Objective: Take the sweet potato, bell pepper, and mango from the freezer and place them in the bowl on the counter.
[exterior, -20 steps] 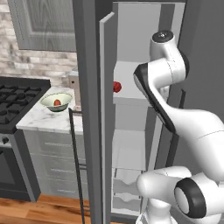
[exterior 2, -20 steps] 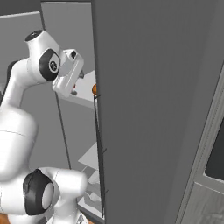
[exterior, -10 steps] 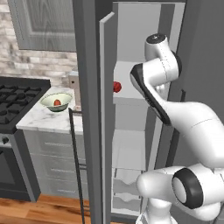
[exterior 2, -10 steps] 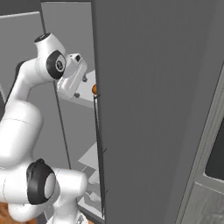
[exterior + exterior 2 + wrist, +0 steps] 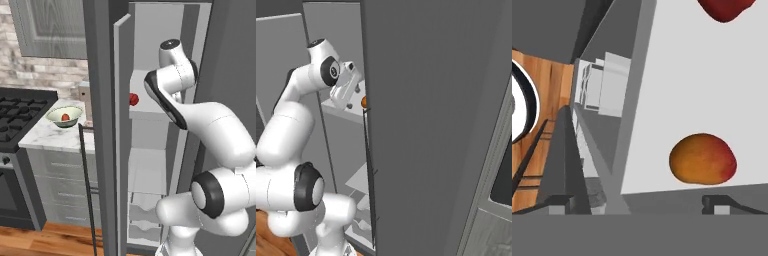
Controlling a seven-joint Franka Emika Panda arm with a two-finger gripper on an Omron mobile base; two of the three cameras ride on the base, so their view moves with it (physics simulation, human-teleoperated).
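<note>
Hovering inside the freezer (image 5: pixel 165 30), your claw (image 5: pixel 637 202) stood with jaws wide apart and empty above the shelf; the mango (image 5: pixel 702 159) lay just ahead between the tips, nearer the right one, the bell pepper (image 5: pixel 726 9) farther beyond it.

White arm rising from the lower right of the left base view, folded at a dark elbow joint, upper links bent back toward the upper centre of the frame. In the right base view, arm climbing from the lower left, wrist turned right at upper left of centre. Gripper (image 5: pixel 354 95) angled down and to the right, jaws spread wide, nothing between them. Two dark fingertips (image 5: pixel 560 201) at the bottom edge of the hand view, set far apart.
</note>
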